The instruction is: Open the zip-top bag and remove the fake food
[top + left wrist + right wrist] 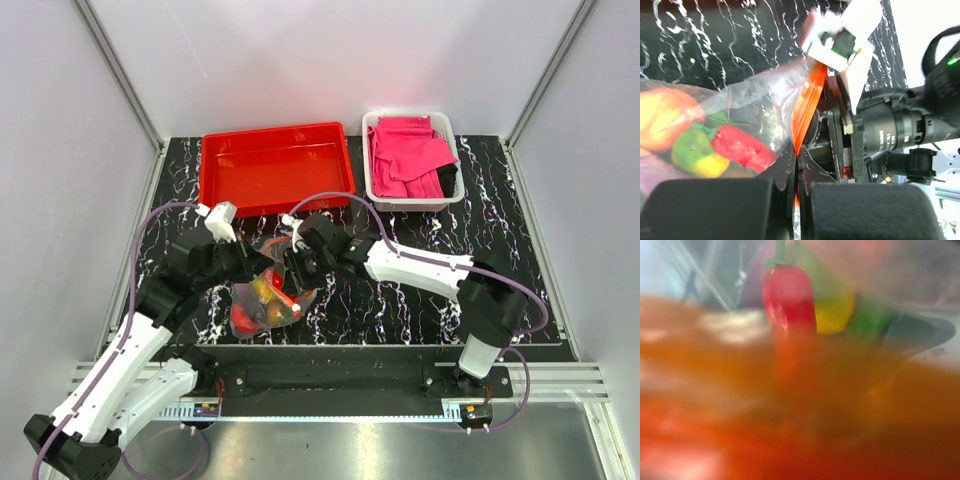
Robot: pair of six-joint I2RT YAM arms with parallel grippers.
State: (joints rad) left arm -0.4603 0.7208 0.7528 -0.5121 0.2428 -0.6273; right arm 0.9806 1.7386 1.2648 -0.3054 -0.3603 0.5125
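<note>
Right now you are working at the mouth of the bag with both grippers, and nothing is coming out of the bag yet. The zip-top bag is sitting between your two grippers, toward the front of the black marbled table. The fake food is showing through the clear plastic: a red chili, a green-and-yellow piece and an orange-yellow one.

Your left gripper is pinching the red-orange zip strip, its jaws pressed together on the strip's lower end. Your right gripper is crowding the bag's mouth from the other side. Its wrist view is filling with orange blur, so I cannot tell whether those jaws are gripping or apart.

The strip is reading as one band in the left wrist view, and I cannot tell from it whether the zip is parted yet. You are facing the remainder: taking out every piece. The red tray is waiting at the back, well apart from the bag.
</note>
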